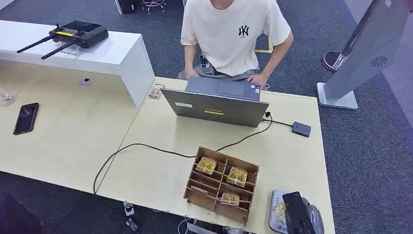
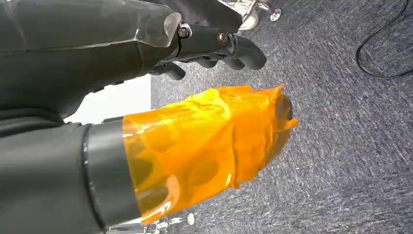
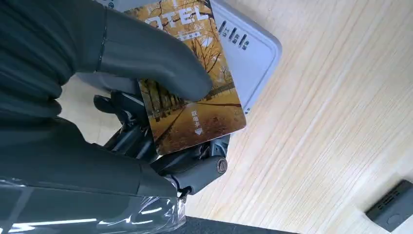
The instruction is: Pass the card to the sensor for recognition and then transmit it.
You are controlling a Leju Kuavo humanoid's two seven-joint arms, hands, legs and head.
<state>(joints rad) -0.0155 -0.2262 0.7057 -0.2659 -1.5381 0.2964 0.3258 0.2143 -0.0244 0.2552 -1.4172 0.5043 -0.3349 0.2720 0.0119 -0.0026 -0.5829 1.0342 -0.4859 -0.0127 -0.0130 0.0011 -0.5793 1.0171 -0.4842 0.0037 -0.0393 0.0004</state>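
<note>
card (image 3: 195, 92): "OTEL" | person's shirt (image 1: 229, 34): "NY" logo

In the head view the right hand (image 1: 298, 214) is cut by the bottom edge and covers most of the sensor (image 1: 275, 214). In the right wrist view the thumb hides the middle of the card (image 3: 195, 105), its print is cut by the top edge, and the card covers much of the sensor. The person's (image 1: 234, 34) head is cut off above. Cards in the box (image 1: 221, 185) are too small to read.
</note>
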